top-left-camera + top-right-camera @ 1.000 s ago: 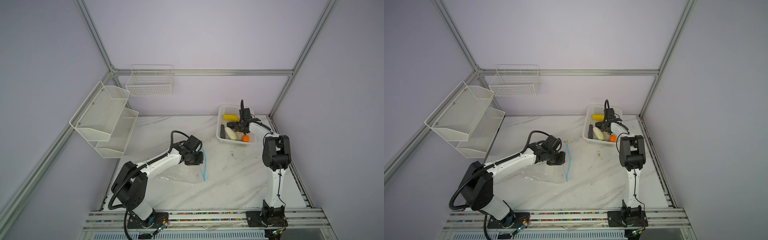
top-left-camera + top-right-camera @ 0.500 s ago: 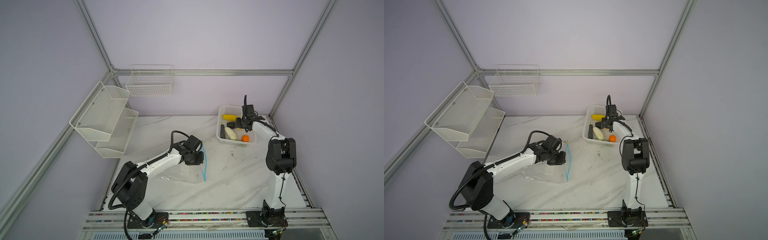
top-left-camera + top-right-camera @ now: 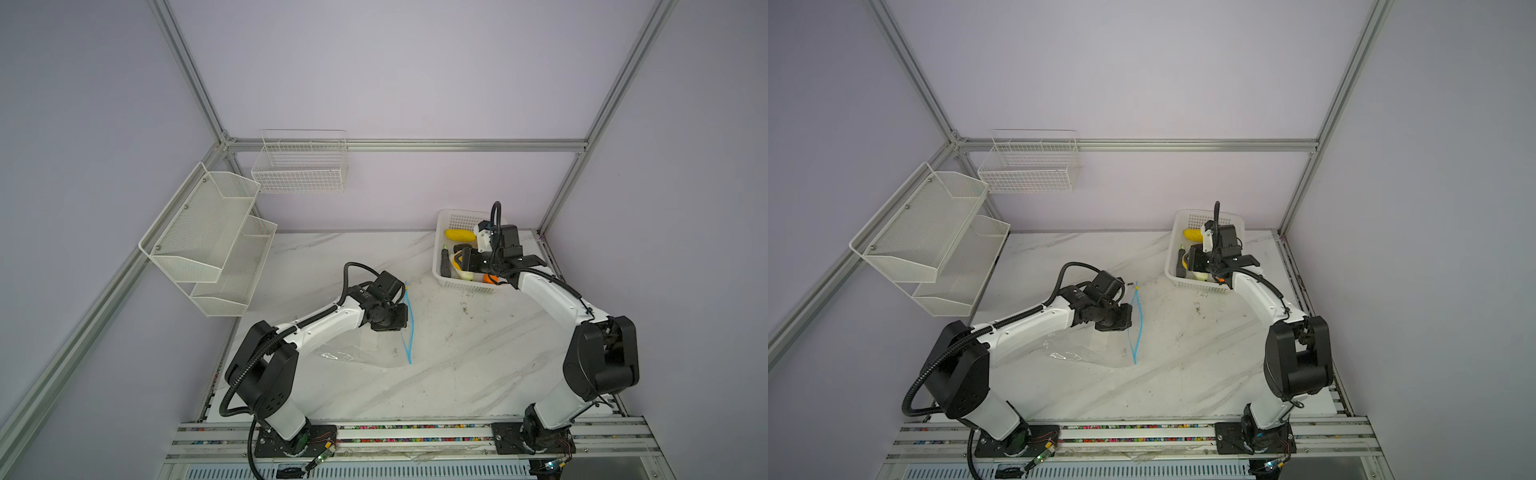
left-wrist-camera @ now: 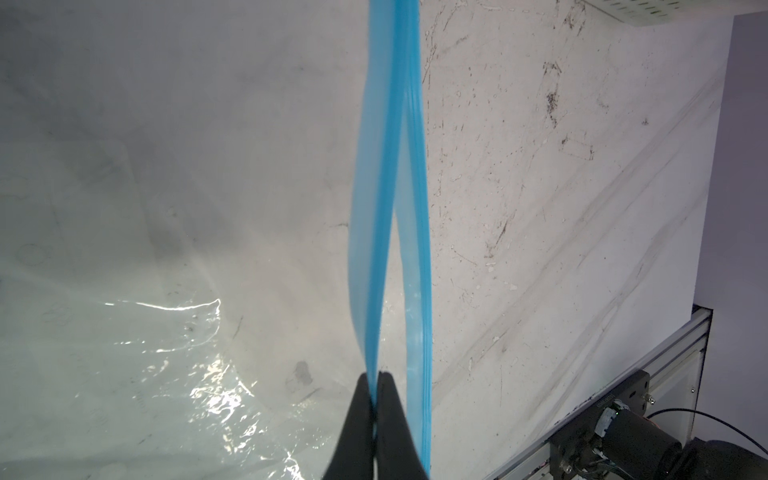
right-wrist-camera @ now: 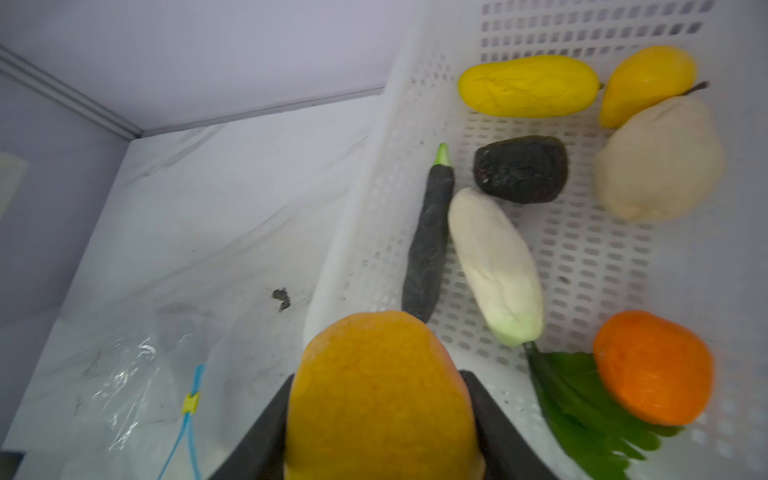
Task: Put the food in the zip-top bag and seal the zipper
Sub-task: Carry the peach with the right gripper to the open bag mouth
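Top views: bag (image 3: 365,351) on marble tbl (image 3: 478,353), lilac walls (image 3: 395,83).

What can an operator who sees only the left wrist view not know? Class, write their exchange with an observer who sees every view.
Operator: My left gripper pinches the light-blue zipper strip. Is the right gripper holding food?
Observer: Yes, it is shut on a yellow-orange, mango-shaped toy fruit.
Operator: Where is the zipper's slider?
Observer: The small yellow slider sits at the strip's far end in both top views.
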